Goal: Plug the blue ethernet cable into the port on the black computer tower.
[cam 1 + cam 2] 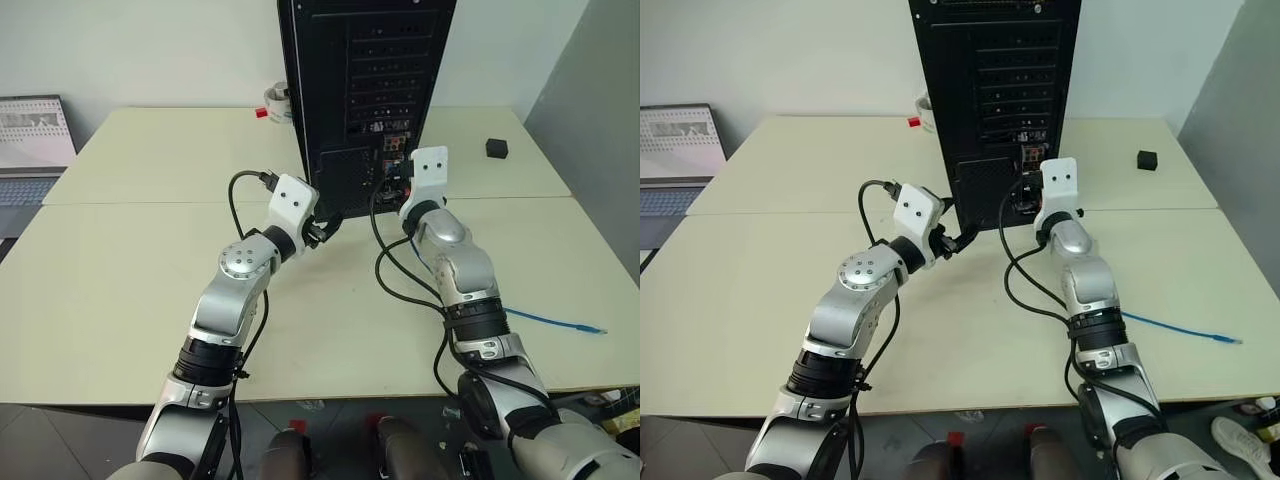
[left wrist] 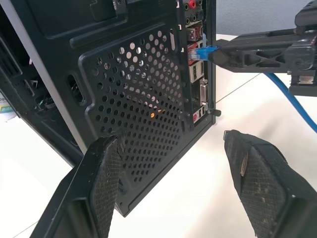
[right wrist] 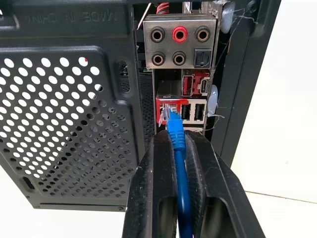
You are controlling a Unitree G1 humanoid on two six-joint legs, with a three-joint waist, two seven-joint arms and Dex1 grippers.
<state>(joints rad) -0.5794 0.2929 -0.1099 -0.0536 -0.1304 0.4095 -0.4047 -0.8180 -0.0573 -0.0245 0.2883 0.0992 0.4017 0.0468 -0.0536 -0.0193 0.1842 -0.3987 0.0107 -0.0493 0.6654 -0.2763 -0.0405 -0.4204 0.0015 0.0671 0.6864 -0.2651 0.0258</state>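
Blue ethernet cable [image 3: 179,163] pinched in right end effector [image 3: 179,144], plug at port [image 3: 168,110]; left end effector [image 2: 173,158] wide, empty.

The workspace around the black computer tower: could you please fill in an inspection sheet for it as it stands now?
Surface: pale tables pushed together, seam running across.
Job's things: black computer tower upright, rear panel facing the robot; blue ethernet cable with its plug at the port, full seating cannot be told; far end lies on the table.
Clutter: small black cube; a white roll beside the tower.
Grippers: right gripper shut on the cable just behind the plug; left gripper open, facing the mesh vent, holding nothing.
Cables: black robot cables looping along the arms.
Surroundings: laptop, white wall.
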